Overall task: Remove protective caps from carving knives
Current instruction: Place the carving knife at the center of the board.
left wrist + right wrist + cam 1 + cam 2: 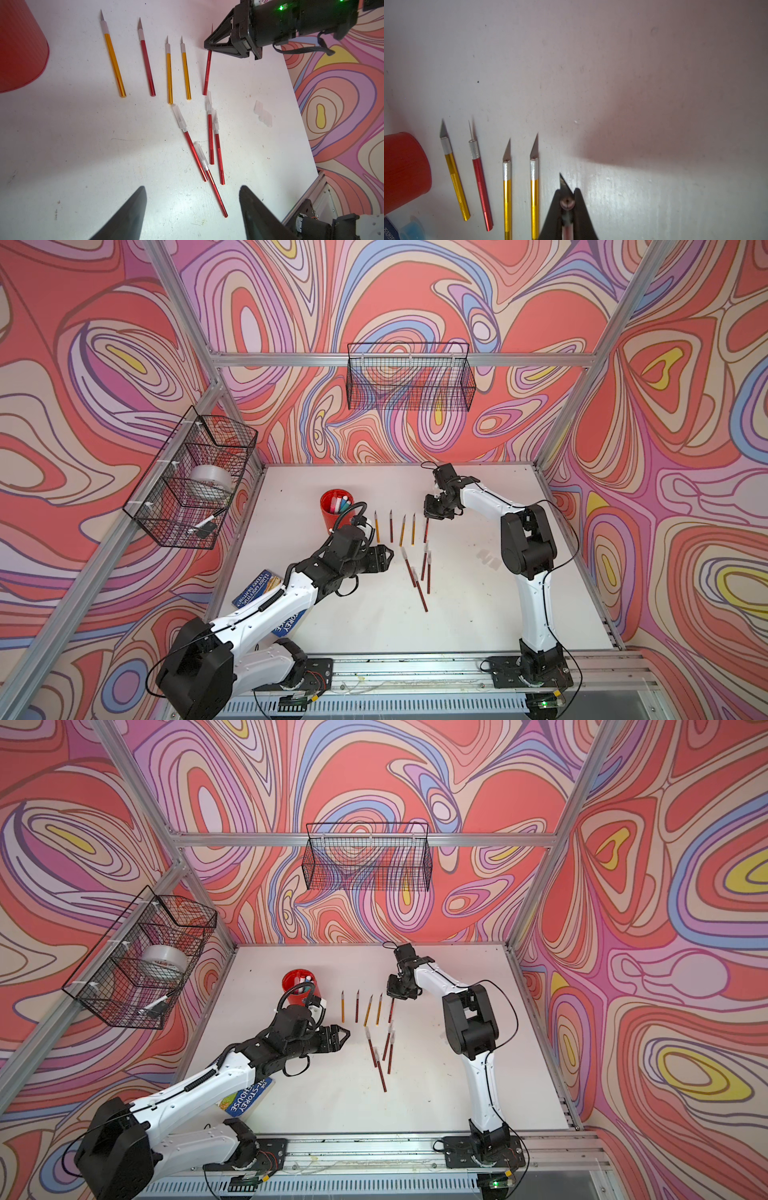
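Left claw [192, 188] hangs apart. Right claw [567, 190], clamped on a bare red knife [207, 72], might drop it rolling into the yellow knife [534, 197] at its 9 o'clock.

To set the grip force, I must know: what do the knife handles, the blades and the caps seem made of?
Knife handles: probably anodised metal; glossy yellow or red with sharp highlights and fine knurling.
Blades: bare steel, it seems; dull grey, ground to a point.
Caps: likely thin plastic; milky and translucent.
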### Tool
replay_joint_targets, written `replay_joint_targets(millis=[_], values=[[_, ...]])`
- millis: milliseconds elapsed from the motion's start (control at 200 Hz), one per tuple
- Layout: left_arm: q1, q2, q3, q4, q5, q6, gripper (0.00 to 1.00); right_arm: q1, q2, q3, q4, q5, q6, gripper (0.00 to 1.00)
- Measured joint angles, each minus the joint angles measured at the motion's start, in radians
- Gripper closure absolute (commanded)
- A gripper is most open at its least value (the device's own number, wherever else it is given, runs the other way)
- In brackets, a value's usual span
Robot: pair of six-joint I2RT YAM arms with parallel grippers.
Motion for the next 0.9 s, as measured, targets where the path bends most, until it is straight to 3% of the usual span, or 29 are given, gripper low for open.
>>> replay_joint_targets(millis=[260, 896], values=[[0.0, 0.016, 0.0, 0.003, 0.01, -0.001, 0.27, 0.0, 0.015, -0.021, 0.005, -0.017, 0.002, 0.82], [0.006, 0.016, 0.0, 0.004, 0.011, 0.0, 0.27, 0.0, 0.03, -0.026, 0.033, -0.036, 0.004, 0.76]])
